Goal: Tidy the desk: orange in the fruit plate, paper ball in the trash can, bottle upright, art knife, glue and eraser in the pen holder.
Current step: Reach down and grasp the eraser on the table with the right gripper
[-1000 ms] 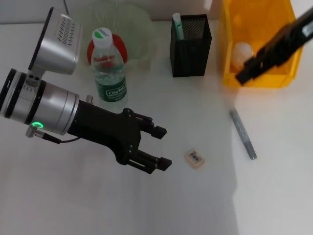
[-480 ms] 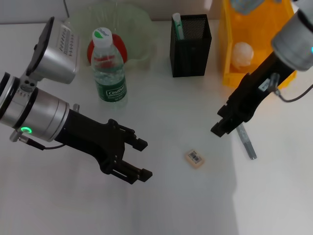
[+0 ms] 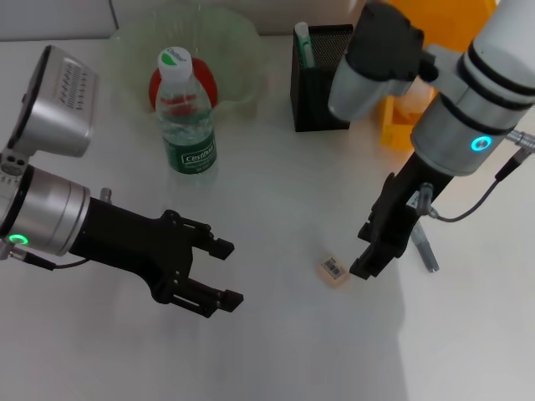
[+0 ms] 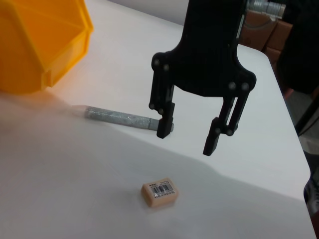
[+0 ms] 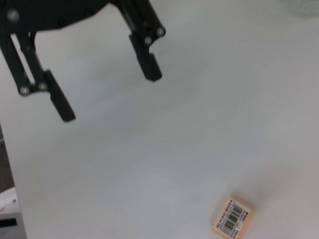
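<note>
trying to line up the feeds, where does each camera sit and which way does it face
Head view: on the head, looking down at the desk; shows the left gripper and right gripper, jaws open.
Left wrist view: on the left arm, facing the right gripper above the eraser; no own jaws show.
Right wrist view: on the right arm, facing the left gripper.
All three share the eraser.

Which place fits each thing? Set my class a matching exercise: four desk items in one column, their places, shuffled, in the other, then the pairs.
Things:
1. eraser
2. bottle
3. art knife
4. orange

Places:
A. in the fruit plate
B. flat on the desk beside the yellow bin
C. upright in front of the fruit plate
D. on the desk under the open right gripper

Pairs: 1-D, 2-C, 3-B, 4-A
</note>
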Available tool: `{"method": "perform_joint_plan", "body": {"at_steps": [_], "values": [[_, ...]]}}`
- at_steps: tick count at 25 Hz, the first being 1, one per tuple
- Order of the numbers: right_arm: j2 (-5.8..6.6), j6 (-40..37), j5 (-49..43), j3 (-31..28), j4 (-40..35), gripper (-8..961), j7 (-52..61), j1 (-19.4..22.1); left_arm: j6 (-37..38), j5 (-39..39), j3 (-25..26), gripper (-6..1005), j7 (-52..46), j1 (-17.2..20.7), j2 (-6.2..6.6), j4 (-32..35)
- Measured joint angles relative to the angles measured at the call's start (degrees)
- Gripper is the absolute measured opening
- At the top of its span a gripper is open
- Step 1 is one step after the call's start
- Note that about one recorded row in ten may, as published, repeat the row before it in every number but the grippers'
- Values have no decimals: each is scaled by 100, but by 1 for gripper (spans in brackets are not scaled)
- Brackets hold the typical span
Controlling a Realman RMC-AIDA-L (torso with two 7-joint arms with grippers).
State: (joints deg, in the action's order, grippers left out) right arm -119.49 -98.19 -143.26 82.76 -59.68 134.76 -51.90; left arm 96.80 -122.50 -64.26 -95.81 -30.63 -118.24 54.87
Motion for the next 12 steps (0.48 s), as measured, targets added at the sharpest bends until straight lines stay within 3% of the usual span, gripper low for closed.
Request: {"method": "perform_joint_plan", "body": {"at_steps": [4,12], "values": [[-12,488,19,648,168,564,139,18,29,-21,148,782,42,57,7,1],[-24,1030,333,1288,348,532,221,27,43,-28,163,782,52,73,12,-21]]}}
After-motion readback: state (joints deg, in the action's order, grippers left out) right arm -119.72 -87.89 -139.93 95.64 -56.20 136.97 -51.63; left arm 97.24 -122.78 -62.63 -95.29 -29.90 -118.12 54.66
